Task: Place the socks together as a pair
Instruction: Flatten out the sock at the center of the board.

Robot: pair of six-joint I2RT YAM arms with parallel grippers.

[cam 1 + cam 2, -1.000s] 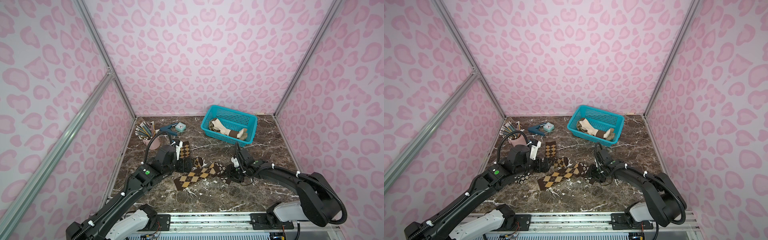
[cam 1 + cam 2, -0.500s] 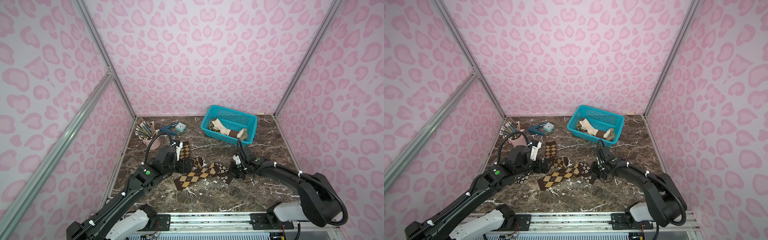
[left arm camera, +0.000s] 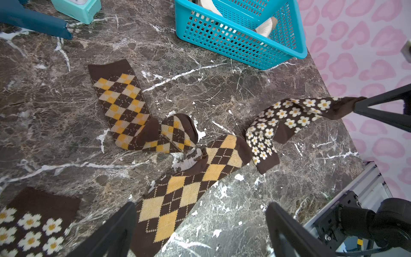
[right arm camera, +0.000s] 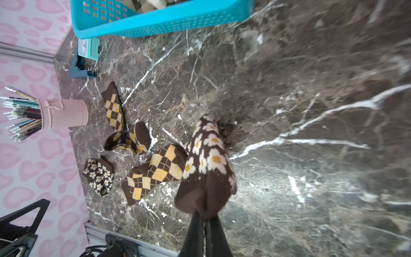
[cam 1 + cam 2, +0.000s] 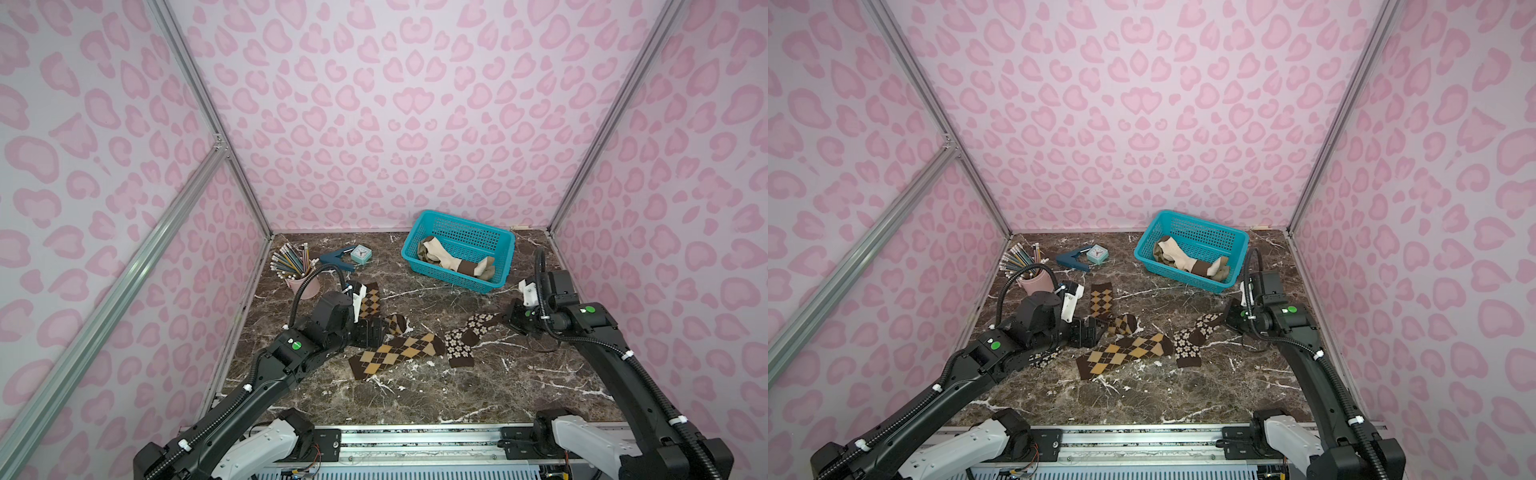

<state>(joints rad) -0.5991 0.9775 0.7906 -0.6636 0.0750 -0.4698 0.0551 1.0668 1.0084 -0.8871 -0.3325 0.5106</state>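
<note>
My right gripper is shut on one end of a dark brown flower sock. That end is lifted off the marble and the other end trails beside a large-diamond argyle sock. A second argyle sock lies bent behind it. Another flower sock lies by my left arm. My left gripper hangs open high over the large argyle sock's end, holding nothing.
A teal basket at the back right holds cream-and-brown socks. A pink cup of pencils, a blue stapler and a small teal clock stand at the back left. Pink walls close in both sides.
My right gripper has shut on the flower sock's end and drawn it to the right and up, stretching it away from the argyle sock. My left arm has hardly moved.
</note>
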